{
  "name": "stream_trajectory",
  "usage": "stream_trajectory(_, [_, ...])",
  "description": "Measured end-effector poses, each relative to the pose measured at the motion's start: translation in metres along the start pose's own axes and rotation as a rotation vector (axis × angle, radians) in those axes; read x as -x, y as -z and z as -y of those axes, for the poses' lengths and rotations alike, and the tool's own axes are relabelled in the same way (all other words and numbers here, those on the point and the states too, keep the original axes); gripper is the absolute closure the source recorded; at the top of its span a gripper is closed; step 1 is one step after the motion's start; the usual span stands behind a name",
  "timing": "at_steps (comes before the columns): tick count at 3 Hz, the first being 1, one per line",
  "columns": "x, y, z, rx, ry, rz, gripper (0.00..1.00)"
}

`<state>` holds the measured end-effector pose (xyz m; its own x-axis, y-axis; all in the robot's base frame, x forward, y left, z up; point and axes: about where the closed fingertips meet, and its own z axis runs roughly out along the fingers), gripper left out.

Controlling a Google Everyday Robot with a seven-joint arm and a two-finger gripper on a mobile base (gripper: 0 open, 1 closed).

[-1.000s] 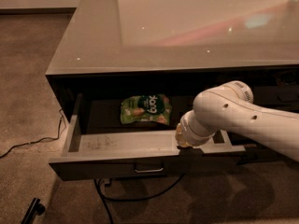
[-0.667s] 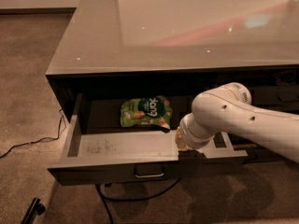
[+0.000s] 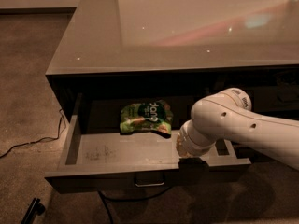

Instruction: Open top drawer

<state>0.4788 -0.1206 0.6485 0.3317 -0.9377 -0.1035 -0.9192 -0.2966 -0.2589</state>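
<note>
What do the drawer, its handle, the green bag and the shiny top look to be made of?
Drawer: matte grey board, probably laminate or painted wood; flat and dull, floor scuffed.
Handle: likely metal; thin bar with a glint.
Bag: crinkled plastic film, glossy.
Top: glossy, glass or lacquer; it mirrors lights.
The gripper, at the drawer's front edge below the white arm, looks tan; material unclear.

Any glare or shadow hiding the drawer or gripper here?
Camera view: dim, warm light; glare streaks and specks on the glossy countertop; deep shadow at the back of the top drawer, green bag legible; the gripper, at the drawer's front rim under the white arm, sits in shadow.
</note>
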Motion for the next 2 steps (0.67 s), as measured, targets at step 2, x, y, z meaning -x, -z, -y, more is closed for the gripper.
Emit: stream_trajectory(2, [0.0000, 0.0001, -0.0002, 0.000, 0.000, 0.000, 0.58])
